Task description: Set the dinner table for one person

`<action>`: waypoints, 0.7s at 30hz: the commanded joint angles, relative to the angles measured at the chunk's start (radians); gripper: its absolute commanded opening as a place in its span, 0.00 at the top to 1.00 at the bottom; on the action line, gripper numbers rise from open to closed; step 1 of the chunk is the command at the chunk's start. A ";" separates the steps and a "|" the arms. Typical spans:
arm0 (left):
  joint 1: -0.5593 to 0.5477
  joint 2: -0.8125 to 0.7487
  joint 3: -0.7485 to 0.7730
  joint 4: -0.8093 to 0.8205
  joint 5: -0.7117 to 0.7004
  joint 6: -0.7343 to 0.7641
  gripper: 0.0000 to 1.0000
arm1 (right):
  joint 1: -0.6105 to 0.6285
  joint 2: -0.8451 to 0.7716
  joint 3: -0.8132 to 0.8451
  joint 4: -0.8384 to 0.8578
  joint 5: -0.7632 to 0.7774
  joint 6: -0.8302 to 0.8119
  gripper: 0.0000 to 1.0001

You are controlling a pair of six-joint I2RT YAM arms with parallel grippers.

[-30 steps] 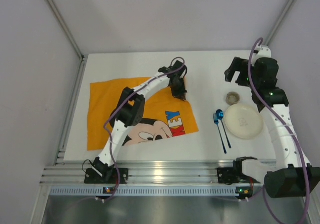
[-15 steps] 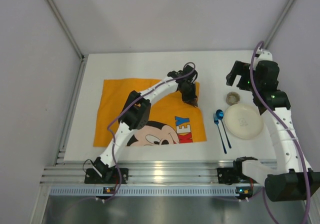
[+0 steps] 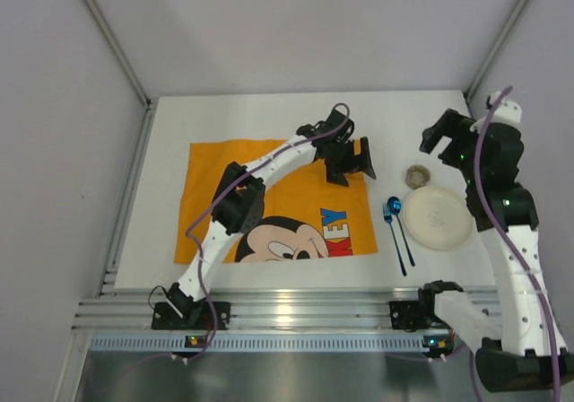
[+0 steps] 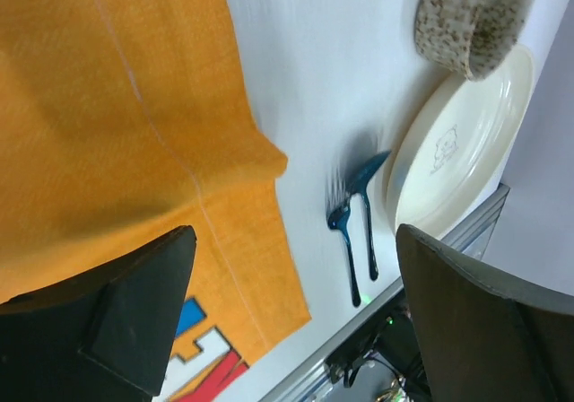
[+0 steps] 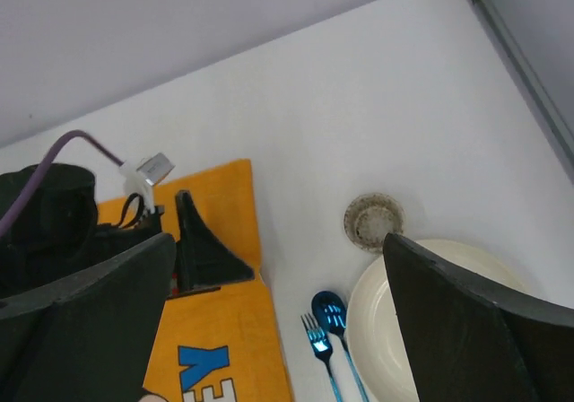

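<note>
Gaping left fingers [image 4: 117, 321], empty, above mat [image 4: 108, 106]

The left arm [image 3: 235, 206] stretches forward from its base and curves to its right, elbow bent partway along. Its wrist is turned so that the left gripper [image 3: 352, 170] points down and to the right. Its two black fingers [image 4: 134, 308] are spread wide, with nothing gripped between them. The right arm [image 3: 518, 258] stands steeply up from its base, and its upper links lean toward the left. The right gripper [image 3: 439, 137] hangs raised and tilted downward, its jaws also wide apart and empty.
</note>
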 commanded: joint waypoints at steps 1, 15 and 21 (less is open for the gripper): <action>0.024 -0.252 -0.082 0.091 -0.064 0.026 0.01 | 0.005 -0.134 -0.144 -0.003 0.225 0.214 0.00; 0.200 -0.904 -0.974 0.101 -0.333 0.118 0.05 | 0.004 0.035 -0.405 -0.232 -0.142 0.196 0.28; 0.206 -1.150 -1.202 0.091 -0.376 0.101 0.05 | 0.023 0.108 -0.492 -0.191 -0.191 0.202 0.46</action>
